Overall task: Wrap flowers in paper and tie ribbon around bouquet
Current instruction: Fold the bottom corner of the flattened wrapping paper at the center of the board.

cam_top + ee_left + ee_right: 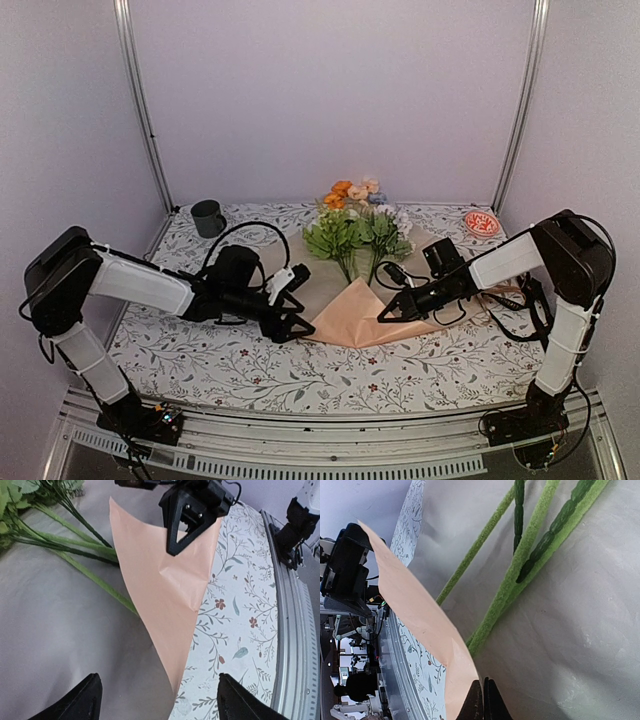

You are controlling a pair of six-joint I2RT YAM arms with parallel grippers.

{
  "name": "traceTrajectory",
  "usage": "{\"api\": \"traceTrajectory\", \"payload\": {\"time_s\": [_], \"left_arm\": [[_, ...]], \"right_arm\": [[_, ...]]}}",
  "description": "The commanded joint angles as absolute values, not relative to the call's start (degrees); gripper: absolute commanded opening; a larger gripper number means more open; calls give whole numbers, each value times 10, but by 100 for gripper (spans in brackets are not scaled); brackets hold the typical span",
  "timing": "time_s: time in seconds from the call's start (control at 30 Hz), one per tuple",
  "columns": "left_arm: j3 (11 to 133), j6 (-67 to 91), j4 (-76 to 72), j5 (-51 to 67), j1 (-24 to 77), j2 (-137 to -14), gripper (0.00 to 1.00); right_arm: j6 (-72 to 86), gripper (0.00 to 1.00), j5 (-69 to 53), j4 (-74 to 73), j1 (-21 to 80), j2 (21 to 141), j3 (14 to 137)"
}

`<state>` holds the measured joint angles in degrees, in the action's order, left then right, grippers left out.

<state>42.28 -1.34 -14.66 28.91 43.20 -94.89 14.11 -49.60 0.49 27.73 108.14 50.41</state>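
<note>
The flowers [355,225] lie mid-desk [250,370] toward its far edge, blooms pointing away from the arms and stems resting on the paper [358,322]. The paper's near corner stands folded up toward the stems, with the right end effector [385,314] clamped together on its edge. The left end effector [157,702] hangs just beside the fold, fingers wide apart, holding nothing. Wrapping looks barely begun: there is no cone yet, and the ribbon lies loose by the right arm, so the tying is all left.
</note>
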Motion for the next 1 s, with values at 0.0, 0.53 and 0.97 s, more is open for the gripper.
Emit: {"api": "traceTrajectory", "payload": {"time_s": [0.0, 0.53, 0.97], "left_arm": [[430, -18, -138, 336, 436, -967, 79], [451, 8, -150, 352, 430, -1029, 14], [471, 12, -97, 353, 411, -1065, 0]], "right_arm": [[139, 1, -494, 12, 275, 1087, 508], [138, 1, -489, 12, 275, 1078, 499], [139, 49, -533, 17, 251, 1003, 444]]}}
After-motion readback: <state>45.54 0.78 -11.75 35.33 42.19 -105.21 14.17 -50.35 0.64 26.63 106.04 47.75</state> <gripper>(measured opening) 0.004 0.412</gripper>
